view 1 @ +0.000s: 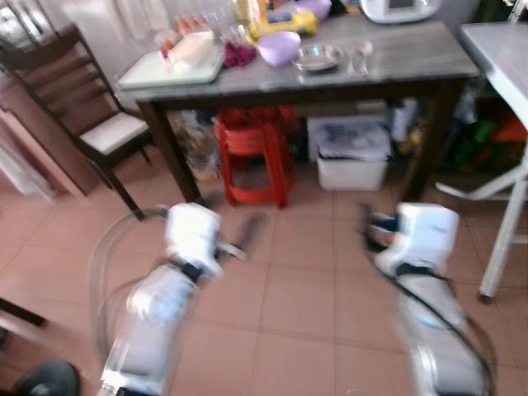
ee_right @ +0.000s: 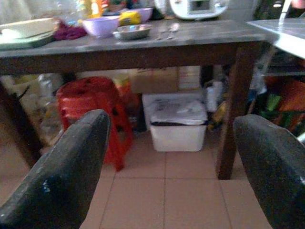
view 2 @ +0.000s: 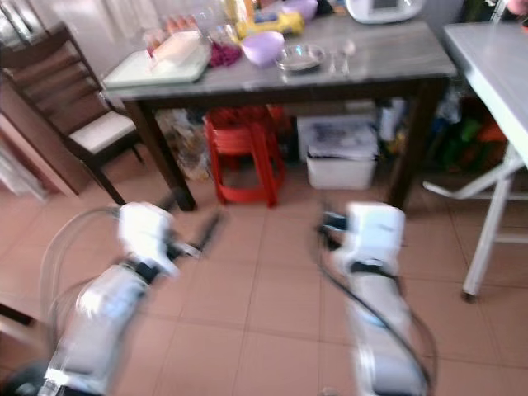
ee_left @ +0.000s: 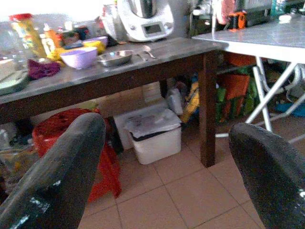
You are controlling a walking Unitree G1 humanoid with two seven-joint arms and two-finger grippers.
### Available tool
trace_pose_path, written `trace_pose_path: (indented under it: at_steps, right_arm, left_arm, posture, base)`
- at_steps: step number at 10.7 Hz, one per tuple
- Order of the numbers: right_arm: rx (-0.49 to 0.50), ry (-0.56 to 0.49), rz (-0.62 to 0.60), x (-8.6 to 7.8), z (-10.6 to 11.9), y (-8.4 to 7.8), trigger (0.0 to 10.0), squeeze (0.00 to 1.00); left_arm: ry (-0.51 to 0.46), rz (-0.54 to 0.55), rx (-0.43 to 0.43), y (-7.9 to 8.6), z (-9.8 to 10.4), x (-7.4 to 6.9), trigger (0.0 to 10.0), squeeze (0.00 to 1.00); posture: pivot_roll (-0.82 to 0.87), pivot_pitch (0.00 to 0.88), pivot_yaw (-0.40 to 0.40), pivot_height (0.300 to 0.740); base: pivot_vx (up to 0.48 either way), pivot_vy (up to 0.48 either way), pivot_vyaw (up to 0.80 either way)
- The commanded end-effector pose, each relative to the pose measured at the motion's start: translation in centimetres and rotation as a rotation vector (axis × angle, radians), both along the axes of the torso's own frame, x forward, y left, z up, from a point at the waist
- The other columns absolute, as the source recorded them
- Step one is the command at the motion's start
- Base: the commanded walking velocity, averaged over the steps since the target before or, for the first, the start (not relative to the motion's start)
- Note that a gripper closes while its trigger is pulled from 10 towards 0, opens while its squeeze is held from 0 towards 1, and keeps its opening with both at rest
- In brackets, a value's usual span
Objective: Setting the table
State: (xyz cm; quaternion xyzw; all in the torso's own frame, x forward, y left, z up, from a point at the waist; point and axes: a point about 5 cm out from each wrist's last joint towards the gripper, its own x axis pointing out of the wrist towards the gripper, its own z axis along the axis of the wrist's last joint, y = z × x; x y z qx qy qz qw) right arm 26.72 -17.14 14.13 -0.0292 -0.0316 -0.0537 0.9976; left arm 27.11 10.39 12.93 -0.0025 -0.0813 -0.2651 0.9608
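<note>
A dark wooden table with a grey top (view 1: 412, 58) stands ahead of me. On it sit a purple bowl (view 1: 279, 47), a shallow steel bowl (view 1: 317, 56) and spoons (view 1: 360, 58), with a pale green tray (view 1: 169, 70) at its left end. Both arms are held a little above table height over the tiled floor, short of the table and blurred. My left gripper (ee_left: 167, 167) is open with nothing between its fingers, facing the table. My right gripper (ee_right: 171, 162) is also open and holds nothing.
Under the table stand red stools (view 1: 252, 157) and a white lidded bin (view 1: 352, 153). A dark chair (view 1: 99, 124) is at the left, a white folding table (view 1: 503, 49) at the right. A white appliance (ee_right: 198, 7) and bottles crowd the table's back.
</note>
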Motion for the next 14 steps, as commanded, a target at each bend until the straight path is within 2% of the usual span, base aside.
trace_pose_path:
  at_steps: [1, 6, 8, 11, 14]
  right_arm:
    - [0.023, -0.017, 0.037, 0.21, 0.36, 1.28, 10.0, 0.48]
    - [0.021, -0.016, 0.049, 0.52, 0.35, 1.33, 10.0, 0.49]
    - [0.02, -0.018, 0.05, 0.56, 0.43, 1.3, 10.0, 0.48]
    - [0.019, -0.02, 0.046, 0.65, 0.46, 1.18, 10.0, 0.48]
    - [0.025, -0.017, 0.036, 0.56, 0.43, 1.01, 10.0, 0.47]
  left_arm:
    - [0.017, 0.047, 0.024, 1.51, -0.26, 0.18, 10.0, 0.0]
    - [0.053, 0.085, 0.012, 1.81, -0.67, 0.33, 10.0, 0.0]
    - [0.066, 0.116, 0.038, 2.02, -0.9, 0.54, 10.0, 0.0]
    - [0.046, 0.079, 0.038, 1.96, -0.6, 0.57, 10.0, 0.0]
    - [0.05, 0.055, 0.03, 1.53, -0.61, 0.45, 10.0, 0.0]
  posture:
    - [-0.11, 0.06, 0.146, 0.74]
    - [-0.11, 0.054, 0.137, 0.74]
    - [-0.11, 0.051, 0.134, 0.74]
    - [-0.11, 0.049, 0.137, 0.74]
    - [-0.12, 0.051, 0.143, 0.74]
  base:
    - [0.0, 0.0, 0.0]
    - [0.0, 0.0, 0.0]
    - [0.0, 0.0, 0.0]
    - [0.0, 0.0, 0.0]
    - [0.0, -0.384, 0.0]
